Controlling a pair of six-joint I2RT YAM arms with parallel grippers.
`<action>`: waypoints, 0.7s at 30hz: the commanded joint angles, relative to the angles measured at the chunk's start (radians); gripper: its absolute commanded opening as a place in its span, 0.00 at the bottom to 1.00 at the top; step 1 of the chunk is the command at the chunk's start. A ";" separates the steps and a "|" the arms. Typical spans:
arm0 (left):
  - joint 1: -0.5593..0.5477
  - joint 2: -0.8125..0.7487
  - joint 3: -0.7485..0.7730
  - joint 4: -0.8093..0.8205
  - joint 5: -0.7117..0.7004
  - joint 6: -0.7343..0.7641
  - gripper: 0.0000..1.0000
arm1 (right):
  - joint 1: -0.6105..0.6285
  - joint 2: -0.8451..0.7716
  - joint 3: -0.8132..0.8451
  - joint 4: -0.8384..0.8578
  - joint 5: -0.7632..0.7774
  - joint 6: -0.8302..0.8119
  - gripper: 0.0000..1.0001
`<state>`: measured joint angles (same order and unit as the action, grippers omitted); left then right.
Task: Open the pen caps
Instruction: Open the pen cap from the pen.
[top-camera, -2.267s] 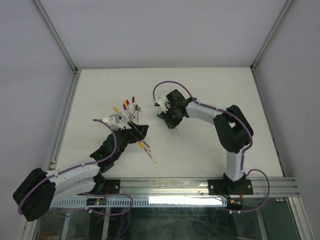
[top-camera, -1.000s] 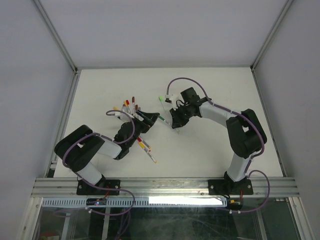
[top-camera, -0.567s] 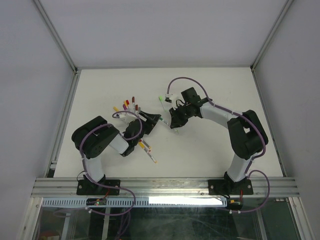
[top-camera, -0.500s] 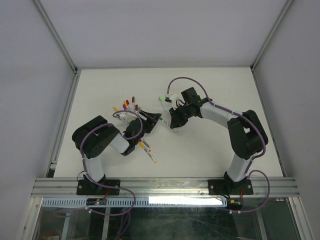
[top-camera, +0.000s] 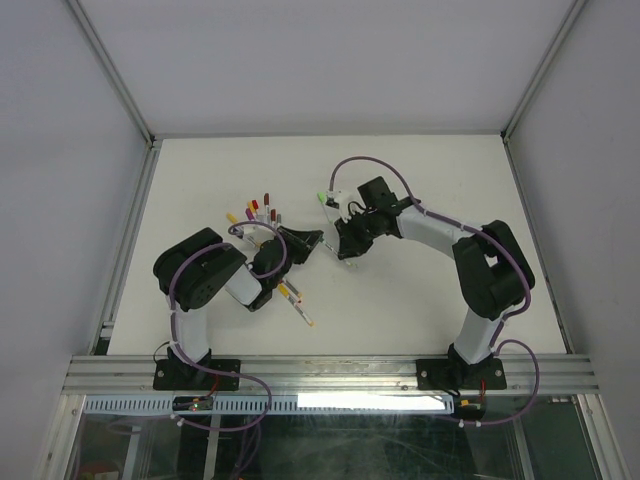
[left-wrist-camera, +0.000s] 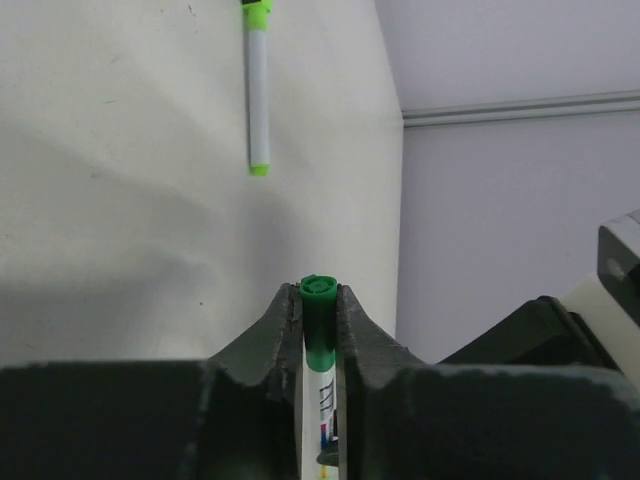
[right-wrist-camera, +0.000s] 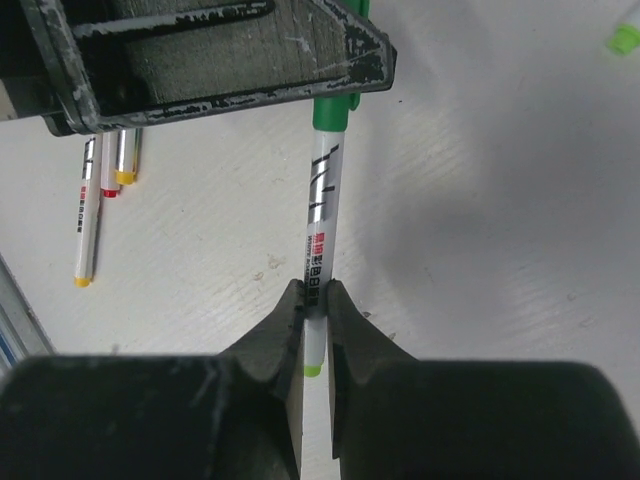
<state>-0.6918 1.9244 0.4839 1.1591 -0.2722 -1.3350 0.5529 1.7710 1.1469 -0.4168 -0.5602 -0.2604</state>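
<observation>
A white pen (right-wrist-camera: 320, 225) with a dark green cap (left-wrist-camera: 319, 320) hangs above the table between my two grippers. My left gripper (left-wrist-camera: 319, 295) is shut on the cap, whose round end pokes out between the fingertips. My right gripper (right-wrist-camera: 316, 295) is shut on the barrel near its light green tail end. In the top view the left gripper (top-camera: 312, 240) and right gripper (top-camera: 338, 246) meet nose to nose at the middle of the table. Several capped pens with red, yellow and orange caps (top-camera: 262, 212) lie in a bunch just left of the left gripper.
A pen with a light green cap (left-wrist-camera: 257, 90) lies on the table beyond the grippers, also seen in the top view (top-camera: 323, 197). Two more pens (top-camera: 295, 300) lie nearer the front, by the left forearm. Metal frame rails (top-camera: 130, 240) edge the white table.
The left gripper's jaws have closed on the green cap of the pen that the right gripper holds. The left arm has folded in a little; the right arm has barely moved.
</observation>
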 joint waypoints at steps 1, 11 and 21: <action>0.006 -0.018 -0.001 0.107 0.022 -0.006 0.03 | 0.012 -0.018 0.007 0.033 -0.009 -0.010 0.00; 0.002 -0.070 -0.071 0.323 0.130 0.141 0.00 | -0.022 -0.053 0.018 -0.006 -0.184 0.007 0.55; -0.014 -0.058 -0.077 0.511 0.222 0.195 0.00 | -0.022 -0.034 0.030 -0.017 -0.286 0.055 0.32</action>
<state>-0.6949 1.8854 0.4026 1.4498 -0.0917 -1.1820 0.5297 1.7699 1.1469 -0.4416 -0.7792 -0.2321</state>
